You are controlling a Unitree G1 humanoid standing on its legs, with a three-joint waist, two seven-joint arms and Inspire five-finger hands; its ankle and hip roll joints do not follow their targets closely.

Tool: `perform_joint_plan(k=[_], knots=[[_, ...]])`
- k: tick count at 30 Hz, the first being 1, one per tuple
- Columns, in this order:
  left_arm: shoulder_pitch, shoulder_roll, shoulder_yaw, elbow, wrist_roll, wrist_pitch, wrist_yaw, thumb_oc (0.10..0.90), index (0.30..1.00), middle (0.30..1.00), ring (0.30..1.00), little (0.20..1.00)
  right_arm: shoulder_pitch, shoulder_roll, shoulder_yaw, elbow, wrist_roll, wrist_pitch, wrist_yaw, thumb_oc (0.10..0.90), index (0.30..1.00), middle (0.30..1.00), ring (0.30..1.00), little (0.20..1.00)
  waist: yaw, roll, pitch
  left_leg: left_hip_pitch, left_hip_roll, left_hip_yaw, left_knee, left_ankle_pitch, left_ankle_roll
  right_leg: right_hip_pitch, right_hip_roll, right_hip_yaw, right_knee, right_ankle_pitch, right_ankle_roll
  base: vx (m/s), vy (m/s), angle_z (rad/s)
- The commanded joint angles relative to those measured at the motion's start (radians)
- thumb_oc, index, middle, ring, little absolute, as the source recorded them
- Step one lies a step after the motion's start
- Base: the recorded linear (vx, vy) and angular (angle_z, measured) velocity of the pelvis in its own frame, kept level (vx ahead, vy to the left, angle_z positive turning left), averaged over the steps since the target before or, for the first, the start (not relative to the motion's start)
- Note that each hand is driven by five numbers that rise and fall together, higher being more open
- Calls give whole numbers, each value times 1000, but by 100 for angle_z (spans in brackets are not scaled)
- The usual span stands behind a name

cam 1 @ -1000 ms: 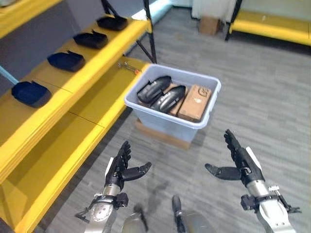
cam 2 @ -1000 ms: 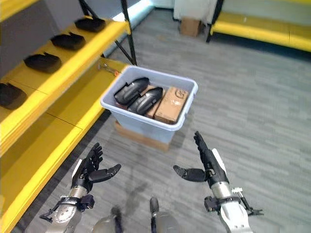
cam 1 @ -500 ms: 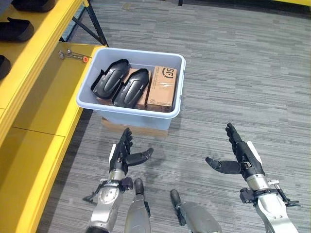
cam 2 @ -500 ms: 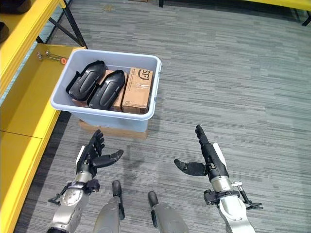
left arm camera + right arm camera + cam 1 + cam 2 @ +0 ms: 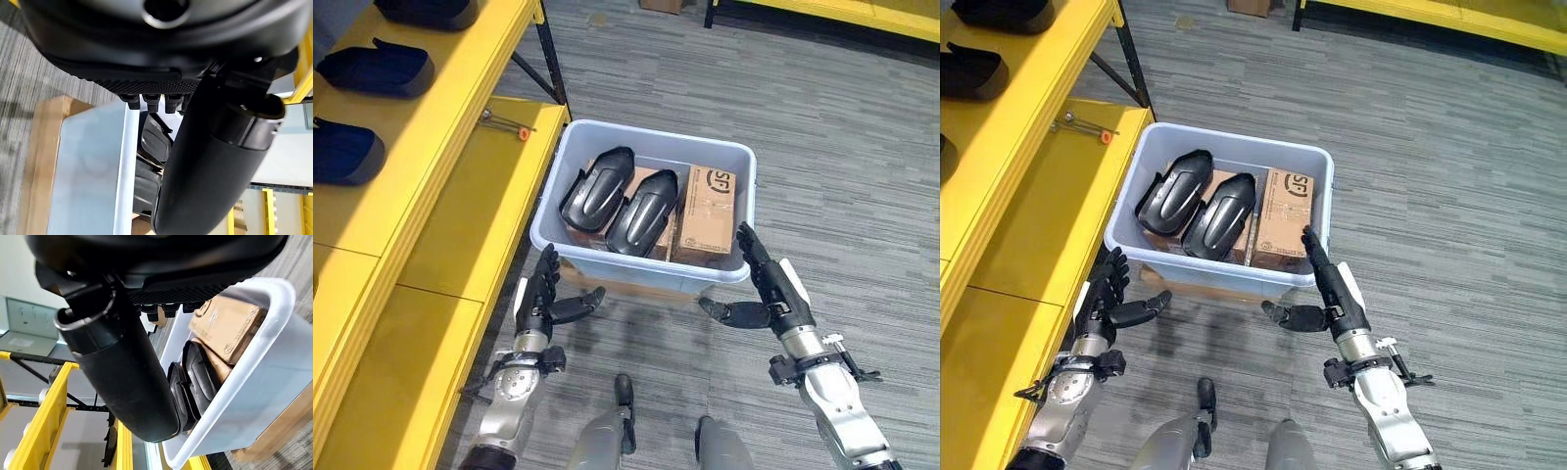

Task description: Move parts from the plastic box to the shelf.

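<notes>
A pale grey plastic box (image 5: 656, 135) stands on the floor beside the yellow shelf (image 5: 460, 186). In it lie two black moulded parts (image 5: 595, 188) (image 5: 644, 211) and a brown carton (image 5: 705, 213). More dark parts (image 5: 377, 67) (image 5: 342, 152) rest on the upper shelf board. My left hand (image 5: 540, 299) is open just before the box's near left corner. My right hand (image 5: 773, 294) is open at the near right corner, its fingers over the rim. The right wrist view shows the box's rim (image 5: 254, 347) and the black parts (image 5: 195, 377) past straight fingers.
A small wrench with an orange tip (image 5: 504, 122) lies on the lower shelf board near the box. A cardboard carton (image 5: 41, 161) sits under the box. A second yellow rack (image 5: 842, 10) crosses the far right. Grey carpet spreads to the right.
The camera has shifted, and the box is now much nearer to both hands. My hands have come up to its near corners, both still open.
</notes>
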Motion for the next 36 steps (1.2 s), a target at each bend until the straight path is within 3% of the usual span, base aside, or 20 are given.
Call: perform_joint_plan(k=[1, 3, 4, 7, 9, 14, 15, 16, 17, 19, 20, 21, 22, 23, 25, 27, 28, 30, 33, 36], knots=[[-11, -5, 17, -101, 3, -86, -4, 900, 1000, 1000, 1000, 1000, -17, -41, -35, -63, -1, -84, -18, 900, 1000, 1000, 1000, 1000, -41, 29, -45, 32, 79, -6, -10, -47, -102, 11, 160, -61, -238, 105, -35, 116, 92, -37], [-1, -7, 25, -102, 3, -84, -8, 900, 1000, 1000, 1000, 1000, -9, -47, -38, -64, 3, -85, -13, 900, 1000, 1000, 1000, 1000, -46, 21, -46, 61, 61, 1, -45, -40, -102, 13, 187, -75, -313, 114, -40, 122, 43, -31], [8, -11, 34, -109, 7, -86, -7, 900, 1000, 1000, 1000, 1000, -7, -46, -37, -63, 3, -88, -13, 900, 1000, 1000, 1000, 1000, -40, 14, -54, 86, 53, 12, -80, -36, -105, 25, 182, -120, -402, 141, -48, 141, -3, -18], [36, -30, 44, -113, 12, -77, -23, 900, 1000, 1000, 1000, 1000, 15, -44, -43, -73, 2, -85, -3, 900, 1000, 1000, 1000, 1000, -35, 7, -81, 125, 44, 25, -113, -31, -118, 78, 174, -165, -499, 168, -44, 139, -54, -17], [46, -42, 40, -112, 17, -80, -28, 900, 1000, 1000, 1000, 1000, 27, -52, -42, -70, -4, -87, 0, 900, 1000, 1000, 1000, 1000, -37, 11, -98, 133, 46, 30, -122, -27, -129, 114, 186, -125, -555, 190, -49, 81, -62, 2], [77, -60, 38, -117, 9, -79, -48, 900, 1000, 1000, 1000, 1000, 59, -66, -59, -86, 4, -85, 17, 900, 1000, 1000, 1000, 1000, -39, 29, -129, 146, 55, 46, -115, -23, -149, 168, 185, -129, -612, 200, -52, 58, -76, 6], [77, -62, 40, -119, 10, -78, -47, 900, 1000, 1000, 1000, 1000, 60, -67, -62, -88, 12, -87, 16, 900, 1000, 1000, 1000, 1000, -40, 31, -126, 137, 56, 46, -80, -35, -155, 174, 183, -126, -608, 196, -55, 13, -138, 0], [80, -63, 36, -120, 3, -78, -56, 900, 1000, 1000, 1000, 1000, 65, -70, -62, -99, 34, -94, 22, 900, 1000, 1000, 1000, 1000, -47, 28, -106, 100, 65, 47, 61, -52, -175, 191, 176, -117, -595, 179, -72, -10, -124, 3], [80, -63, 37, -120, 3, -78, -56, 900, 1000, 1000, 1000, 1000, 65, -70, -62, -99, 35, -94, 22, 900, 1000, 1000, 1000, 1000, -48, 29, -105, 93, 68, 45, 75, -58, -176, 191, 178, -119, -594, 178, -73, -33, -155, 9], [73, -65, 34, -129, -9, -80, -54, 900, 1000, 1000, 1000, 1000, 61, -88, -55, -104, 46, -96, 25, 900, 1000, 1000, 1000, 1000, -35, 29, -47, 7, 91, -28, 295, -1, -219, 203, 183, -111, -547, 143, -109, -62, -109, 17], [70, -67, 32, -131, -11, -80, -49, 900, 1000, 1000, 1000, 1000, 56, -89, -51, -104, 44, -95, 22, 900, 1000, 1000, 1000, 1000, -31, 30, -41, -6, 86, -58, 296, 6, -216, 200, 183, -103, -533, 136, -112, -40, -37, 5], [68, -68, 33, -135, -13, -79, -46, 900, 1000, 1000, 1000, 1000, 48, -88, -48, -101, 41, -96, 17, 900, 1000, 1000, 1000, 1000, -28, 30, -36, -14, 108, -85, 275, 10, -210, 198, 184, -94, -518, 130, -112, 6, 32, -13], [80, -68, 43, -144, -12, -78, -43, 900, 1000, 1000, 1000, 1000, 48, -86, -48, -106, 38, -96, 15, 900, 1000, 1000, 1000, 1000, -28, 26, -37, -3, 175, -97, 218, 27, -210, 196, 182, -77, -506, 123, -109, 28, 36, -35], [85, -69, 44, -147, -12, -77, -42, 900, 1000, 1000, 1000, 1000, 50, -85, -50, -107, 40, -96, 14, 900, 1000, 1000, 1000, 1000, -30, 25, -41, 7, 195, -89, 200, 29, -202, 196, 183, -74, -505, 120, -109, 48, 69, -39], [88, -65, 54, -153, -10, -78, -28, 900, 1000, 1000, 1000, 1000, 52, -83, -47, -108, 38, -101, 4, 900, 1000, 1000, 1000, 1000, -20, 30, -43, 20, 289, -105, 72, 113, -208, 189, 188, -57, -489, 107, -100, 57, 112, -49], [89, -67, 62, -146, -18, -74, -11, 900, 1000, 1000, 1000, 1000, 53, -83, -42, -99, 42, -102, -6, 900, 1000, 1000, 1000, 1000, -11, 43, -38, 63, 348, -118, -68, 210, -228, 170, 199, -41, -452, 82, -101, 70, 130, -72], [83, -74, 63, -134, -22, -72, -7, 900, 1000, 1000, 1000, 1000, 45, -89, -39, -90, 35, -100, -13, 900, 1000, 1000, 1000, 1000, -18, 62, -41, 86, 380, -55, -139, 252, -267, 167, 203, -43, -451, 71, -89, 79, 139, -58], [107, -81, 70, -140, -24, -77, -14, 900, 1000, 1000, 1000, 1000, 52, -79, -39, -91, 28, -107, -15, 900, 1000, 1000, 1000, 1000, -13, 88, -64, 132, 395, -4, -172, 224, -289, 157, 203, -34, -455, 81, -76, 142, 266, -20], [111, -72, 68, -143, -19, -76, -23, 900, 1000, 1000, 1000, 1000, 56, -77, -39, -93, 30, -103, -12, 900, 1000, 1000, 1000, 1000, -12, 85, -67, 139, 378, -4, -162, 210, -287, 170, 190, -29, -467, 87, -69, 112, 183, -19], [109, -59, 68, -142, -32, -76, -34, 900, 1000, 1000, 1000, 1000, 67, -79, -48, -99, 8, -89, -5, 900, 1000, 1000, 1000, 1000, -15, 70, -64, 124, 331, 5, -103, 128, -269, 206, 128, -37, -487, 94, -45, 126, 221, 22]])
